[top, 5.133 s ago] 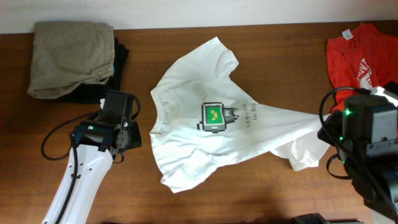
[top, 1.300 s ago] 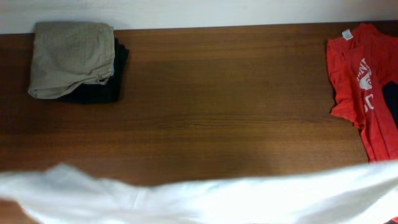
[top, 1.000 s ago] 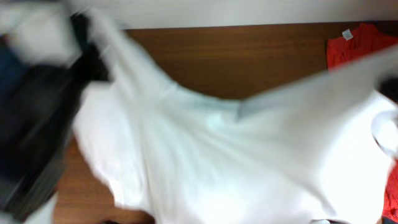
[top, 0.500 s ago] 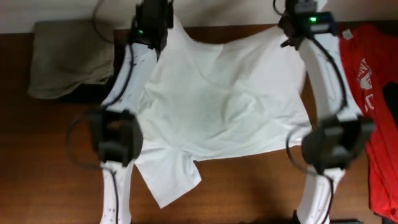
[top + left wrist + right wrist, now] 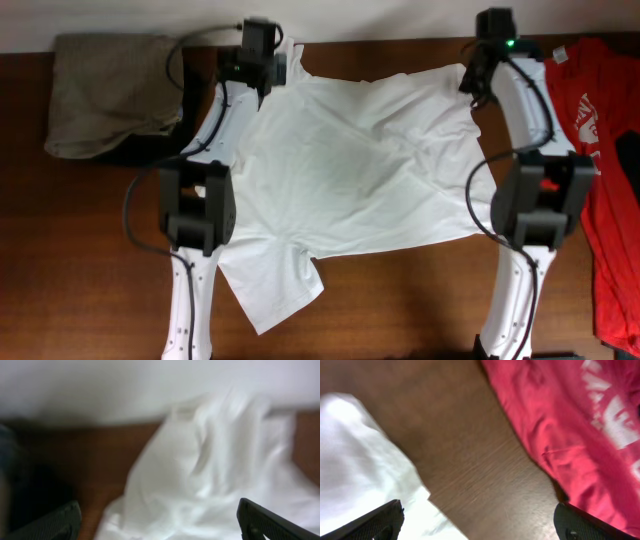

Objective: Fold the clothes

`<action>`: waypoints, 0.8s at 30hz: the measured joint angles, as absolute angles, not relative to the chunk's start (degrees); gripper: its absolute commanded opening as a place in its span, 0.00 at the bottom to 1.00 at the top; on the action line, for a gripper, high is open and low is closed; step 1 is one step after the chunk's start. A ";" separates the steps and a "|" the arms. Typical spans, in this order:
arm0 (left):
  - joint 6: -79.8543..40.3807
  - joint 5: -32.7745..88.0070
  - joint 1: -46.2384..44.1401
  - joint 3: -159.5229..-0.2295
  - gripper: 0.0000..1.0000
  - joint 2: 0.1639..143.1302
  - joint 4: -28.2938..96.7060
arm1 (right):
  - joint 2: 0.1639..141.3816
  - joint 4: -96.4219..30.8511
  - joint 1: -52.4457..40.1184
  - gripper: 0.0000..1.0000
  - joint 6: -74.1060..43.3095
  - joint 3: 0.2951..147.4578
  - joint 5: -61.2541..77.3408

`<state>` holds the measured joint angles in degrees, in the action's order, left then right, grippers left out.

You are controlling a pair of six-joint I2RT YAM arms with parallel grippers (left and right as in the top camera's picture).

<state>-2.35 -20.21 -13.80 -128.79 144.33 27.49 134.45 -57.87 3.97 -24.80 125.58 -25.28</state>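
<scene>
Left hand (image 5: pixel 159 510) is spread wide with nothing in it, fingers way out at the corners of its own view. Right hand (image 5: pixel 477 510) is the same, wide and empty. Both sit at the far edge of the table (image 5: pixel 400 300), one at each far corner of the shirt (image 5: pixel 360 170).

We've got the shirt lying mostly flat in the middle, between the two arms, with one sleeve (image 5: pixel 275 290) poking out toward the near left. Lots of soft creases across it.

Handling-wise we'd call it light, floppy cotton: no stiffness at all, so it will sag and bunch wherever it isn't held, and probably drag a bit on the wood. We'd pinch it at corners or along an edge, near a seam where the cloth is thicker, and take care not to grab two layers at once. That loose sleeve looks like the easy first fold inward.

Stuff we can't make out:
- No print showing, so we're guessing it's face down.
- Can't find the collar anywhere.
- Both arms lie over the shirt's side edges, so the other sleeve is hidden.
- Left wrist view is blurry, just white folds and wood.
- Red shirt (image 5: pixel 600 150) is cut off at the right edge.
- Black garment (image 5: pixel 190 125) is mostly buried under the khaki one (image 5: pixel 110 90).
</scene>
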 measured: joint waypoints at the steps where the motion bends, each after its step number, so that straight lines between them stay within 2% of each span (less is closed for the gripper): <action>1: -2.35 -20.18 -14.09 -128.79 0.99 141.62 28.27 | 132.46 -58.33 3.97 0.99 -24.80 125.58 -24.91; 5: -2.33 -20.14 -14.74 -129.05 0.99 127.87 36.53 | 118.89 -61.54 3.95 0.99 -24.64 125.62 -22.59; 10: -2.33 -15.66 -14.44 -130.74 0.99 112.77 56.12 | 103.28 -70.50 3.95 0.99 -23.14 126.58 -15.05; 17: -2.37 -3.97 -14.50 -130.52 0.99 108.33 78.85 | 94.48 -84.38 3.92 0.99 -24.25 126.74 -9.74; 24: -4.62 -2.04 -14.50 -130.17 0.99 105.34 86.17 | 85.58 -91.29 3.95 0.99 -25.52 126.54 -9.08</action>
